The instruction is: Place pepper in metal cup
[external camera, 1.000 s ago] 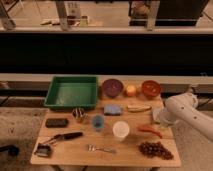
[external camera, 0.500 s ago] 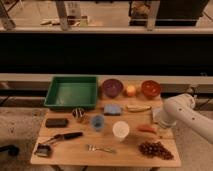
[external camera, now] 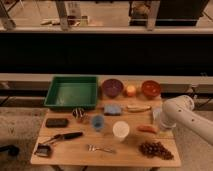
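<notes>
Wooden table stands before a dark wall. From the right a white arm reaches in, and the gripper sits low just beside the pepper; whether it is apart or together I cannot tell. The pepper lies flat between the white cup and the arm. The metal cup stands well apart to the left, below the green tray.

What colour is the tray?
The tray is green, camera view; the gripper is beside the pepper.
</notes>
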Available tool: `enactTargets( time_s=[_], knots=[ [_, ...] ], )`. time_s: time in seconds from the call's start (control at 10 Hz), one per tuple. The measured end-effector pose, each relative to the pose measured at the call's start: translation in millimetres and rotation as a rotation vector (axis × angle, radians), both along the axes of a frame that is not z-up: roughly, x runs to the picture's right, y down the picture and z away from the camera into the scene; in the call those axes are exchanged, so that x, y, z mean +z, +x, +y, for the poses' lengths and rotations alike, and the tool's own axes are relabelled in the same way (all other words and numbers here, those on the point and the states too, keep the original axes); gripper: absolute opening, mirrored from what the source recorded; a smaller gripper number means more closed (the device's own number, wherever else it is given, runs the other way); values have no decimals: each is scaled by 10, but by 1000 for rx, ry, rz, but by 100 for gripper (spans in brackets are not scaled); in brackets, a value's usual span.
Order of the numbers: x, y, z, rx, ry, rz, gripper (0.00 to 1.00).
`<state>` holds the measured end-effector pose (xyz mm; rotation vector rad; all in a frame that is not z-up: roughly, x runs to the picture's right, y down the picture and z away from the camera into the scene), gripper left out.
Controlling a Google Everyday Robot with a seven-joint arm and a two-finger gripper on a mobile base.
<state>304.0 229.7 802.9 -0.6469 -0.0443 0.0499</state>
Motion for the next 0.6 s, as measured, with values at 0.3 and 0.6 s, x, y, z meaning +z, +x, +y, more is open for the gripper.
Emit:
enactTargets(
  time_s=[0.3, 0.6],
  knots=[
    [32, 28, 44, 10, -9, 0, 59],
    [48, 78, 60, 18, -10, 4, 59]
  ],
)
